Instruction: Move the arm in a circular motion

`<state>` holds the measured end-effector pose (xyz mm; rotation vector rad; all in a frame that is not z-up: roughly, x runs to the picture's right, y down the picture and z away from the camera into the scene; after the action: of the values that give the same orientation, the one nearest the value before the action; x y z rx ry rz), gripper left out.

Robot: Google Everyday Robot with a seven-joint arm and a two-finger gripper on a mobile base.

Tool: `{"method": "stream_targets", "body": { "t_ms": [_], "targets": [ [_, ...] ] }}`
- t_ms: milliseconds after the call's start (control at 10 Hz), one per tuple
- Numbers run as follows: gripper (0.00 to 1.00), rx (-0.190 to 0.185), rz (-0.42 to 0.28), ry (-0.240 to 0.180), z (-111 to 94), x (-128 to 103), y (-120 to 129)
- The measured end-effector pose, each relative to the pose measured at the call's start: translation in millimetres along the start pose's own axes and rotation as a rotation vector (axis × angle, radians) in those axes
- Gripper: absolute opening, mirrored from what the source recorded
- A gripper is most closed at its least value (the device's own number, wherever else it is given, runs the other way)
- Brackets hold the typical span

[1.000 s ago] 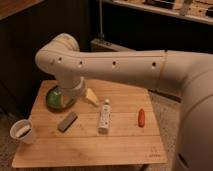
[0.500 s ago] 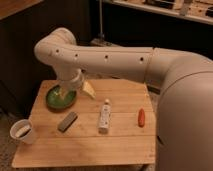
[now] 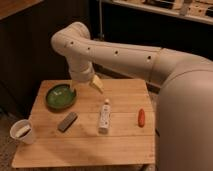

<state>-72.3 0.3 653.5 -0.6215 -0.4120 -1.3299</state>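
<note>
the gripper [image 3: 96, 83] is being held just above the back part of the wooden table [image 3: 120, 146], its pale tip being pointed down and to the right; whether it is open or closed cannot be told, and nothing is being seen in its hold. just to its left a green bowl [image 3: 60, 96] is being kept on the table's back left part, and only its plain green inside is being shown. further out, at the front left corner, a white cup [image 3: 22, 132] is being stood upright at the table's edge, with something pale being glimpsed inside that cannot be identified. between them a dark grey block [image 3: 67, 121] is being left lying flat, a white tube [image 3: 104, 115] is being left lying lengthwise near the middle, and a small red piece [image 3: 141, 117] is being left well apart toward the right edge. the arm [image 3: 125, 52] is being seen as a thick, smooth off-white limb with small dark screw holes along its side; it is being stretched from the large rounded body at the right, across above the table, to a rounded joint at the upper left, from which the wrist is being dropped down to the gripper beside the bowl. against the frame half a second ago, the rounded joint is being carried higher and further right, the gripper is being shifted rightward off the bowl's rim, and more of the bowl is being uncovered, while the things on the table are being left where they were.
</note>
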Motion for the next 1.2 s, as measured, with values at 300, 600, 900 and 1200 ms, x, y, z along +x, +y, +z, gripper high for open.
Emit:
{"method": "stream_targets", "body": {
  "t_ms": [300, 600, 900, 1200],
  "targets": [
    [0.8, 0.013, 0.037, -0.003, 0.9, 8.2, 35.5],
    [0.8, 0.036, 0.071, -0.009, -0.3, 13.2, 70.8],
    [0.8, 0.074, 0.097, -0.011, -2.5, 30.6, 98.8],
    [0.8, 0.103, 0.14, -0.019, -5.2, 30.9, 131.2]
  ]
}}
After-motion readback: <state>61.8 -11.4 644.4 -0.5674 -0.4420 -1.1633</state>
